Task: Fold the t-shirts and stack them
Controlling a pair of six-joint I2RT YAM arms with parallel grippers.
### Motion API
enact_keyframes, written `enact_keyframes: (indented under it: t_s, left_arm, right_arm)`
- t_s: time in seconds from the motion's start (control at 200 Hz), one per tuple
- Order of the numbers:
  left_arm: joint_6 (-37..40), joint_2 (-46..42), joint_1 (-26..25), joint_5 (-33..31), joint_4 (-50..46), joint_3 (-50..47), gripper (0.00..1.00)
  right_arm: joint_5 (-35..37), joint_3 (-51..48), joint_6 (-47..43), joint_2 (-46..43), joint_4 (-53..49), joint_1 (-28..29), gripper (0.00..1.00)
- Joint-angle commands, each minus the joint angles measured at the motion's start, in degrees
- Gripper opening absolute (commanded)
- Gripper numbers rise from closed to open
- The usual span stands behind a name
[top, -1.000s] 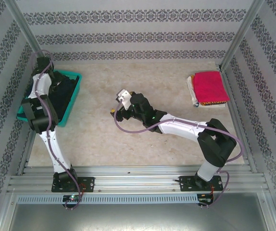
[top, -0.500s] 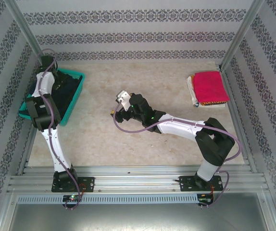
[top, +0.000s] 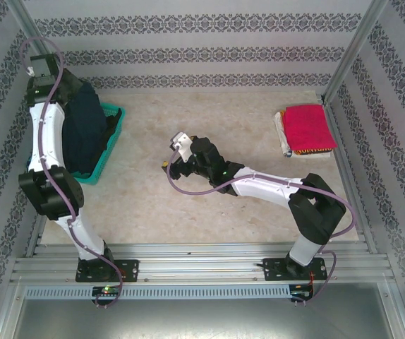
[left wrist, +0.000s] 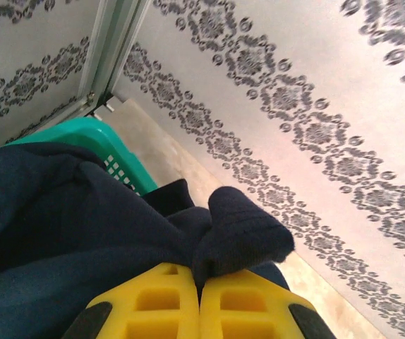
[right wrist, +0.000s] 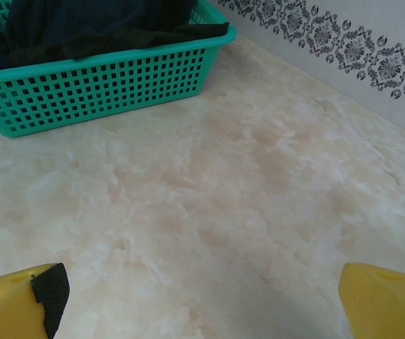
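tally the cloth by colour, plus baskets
navy t-shirt: 1
pinkish-red t-shirt: 1
black t-shirt: 1
teal basket: 1
Total: 4, leaving out the pale layers under the pinkish-red one, too hidden to count.

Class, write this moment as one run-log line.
left gripper: shut on large dark navy blue t-shirt, hanging over teal plastic mesh basket | right gripper: open above pale marbled table | folded pinkish-red t-shirt: far right

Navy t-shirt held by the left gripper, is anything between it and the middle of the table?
Only the open right gripper hangs over the middle of the table; the surface between it and the teal basket, where the left gripper holds the navy t-shirt, is bare.
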Motion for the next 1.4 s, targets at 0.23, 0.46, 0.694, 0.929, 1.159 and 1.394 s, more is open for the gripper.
enact_keyframes:
  t_s: [0.23, 0.46, 0.694, 0.929, 1.159, 1.394]
  left_arm:
    - [7.38, -7.1, -7.83, -1.91, -3.15, 12.09, 0.0]
    - [12.75, -6.97, -20.21, -3.16, -7.99, 21.14, 0.0]
    - [17.73, -6.24, -35.05, -6.14, -8.03, 23.14, 0.0]
    - [16.22, -0.41, -41.23, -1.4, -8.88, 24.71, 0.0]
    - [15.19, 9.7, -46.0, 2.12, -12.94, 35.34, 0.0]
    - [14.83, 13.95, -47.89, 3.82, -14.29, 42.59, 0.0]
  right_arm:
    - [-1.2, -1.27, 2.86, -2.3, 1.63, 0.66, 0.98]
    - [-1.08, -4.0, 4.96, -5.1, 2.74, 0.59, 0.98]
    - [-0.9, -8.49, 6.21, -8.72, 2.93, -0.2, 0.98]
    - [-0.73, -14.66, 9.69, -14.64, 3.86, -2.68, 0.98]
    - [0.05, -21.61, 14.12, -22.02, 4.68, -7.1, 0.98]
    - [-1.87, -23.6, 17.85, -24.78, 4.78, -10.74, 0.98]
